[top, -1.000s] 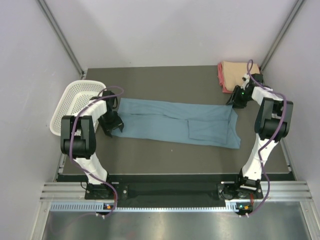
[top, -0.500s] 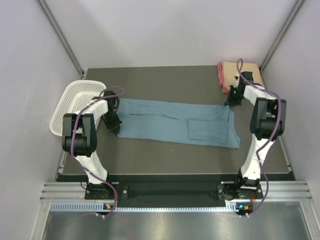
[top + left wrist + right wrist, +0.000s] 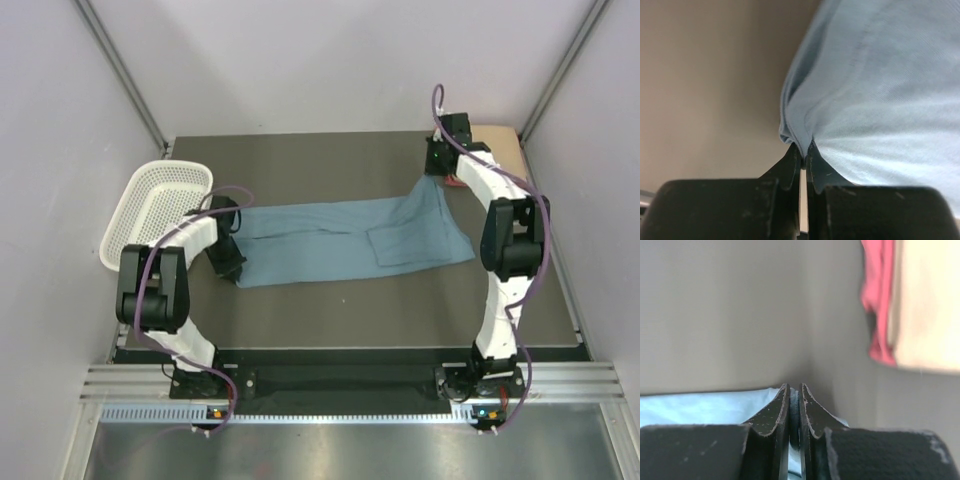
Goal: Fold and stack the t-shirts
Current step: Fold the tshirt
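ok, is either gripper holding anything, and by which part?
Both are shut on the blue shirt: the left gripper pinches its left edge, the right gripper its far right corner.

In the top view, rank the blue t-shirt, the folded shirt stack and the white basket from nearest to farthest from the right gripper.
1. blue t-shirt: its corner is pinched in the right gripper; it lies mid-table.
2. folded shirt stack: far right corner, just beside the gripper.
3. white basket: left edge of the table.

The left pincer (image 3: 803, 162) is clamped on a bunched corner of the blue-grey t-shirt (image 3: 875, 100), whose cloth spreads away rightward above the brown table (image 3: 705, 85).
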Robot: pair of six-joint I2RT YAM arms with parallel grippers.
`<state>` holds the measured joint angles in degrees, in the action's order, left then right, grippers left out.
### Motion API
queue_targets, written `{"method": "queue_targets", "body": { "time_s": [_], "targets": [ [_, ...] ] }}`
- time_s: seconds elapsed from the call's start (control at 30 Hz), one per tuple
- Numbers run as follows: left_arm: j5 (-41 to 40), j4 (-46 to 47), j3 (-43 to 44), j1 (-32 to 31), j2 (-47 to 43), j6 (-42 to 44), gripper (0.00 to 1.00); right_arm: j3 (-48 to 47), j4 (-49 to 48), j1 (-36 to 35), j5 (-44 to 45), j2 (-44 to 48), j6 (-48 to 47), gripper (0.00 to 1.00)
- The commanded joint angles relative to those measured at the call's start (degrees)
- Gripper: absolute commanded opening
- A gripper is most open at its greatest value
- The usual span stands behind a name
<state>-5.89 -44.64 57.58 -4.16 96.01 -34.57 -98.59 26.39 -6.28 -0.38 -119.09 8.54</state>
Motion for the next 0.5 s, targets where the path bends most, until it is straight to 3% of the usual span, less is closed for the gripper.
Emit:
{"method": "queue_targets", "body": {
  "time_s": [0.0,0.3,0.47],
  "targets": [
    [0.9,-5.4,-3.4,-3.2,-2.3,-2.2,0.0,-6.7,-6.5,-2.0,1.4,-2.9,-0.7,0.0],
    [4.0,-6.5,-7.7,-18.0,-7.3,-12.4,0.0,-20.9,-11.5,-6.9,2.4,-15.1,-0.2,0.0],
    [5.6,-5.4,-10.5,-27.1,-10.8,-20.2,0.0,-21.6,-19.4,-9.4,4.4,-17.4,-1.1,0.0]
  ]
}}
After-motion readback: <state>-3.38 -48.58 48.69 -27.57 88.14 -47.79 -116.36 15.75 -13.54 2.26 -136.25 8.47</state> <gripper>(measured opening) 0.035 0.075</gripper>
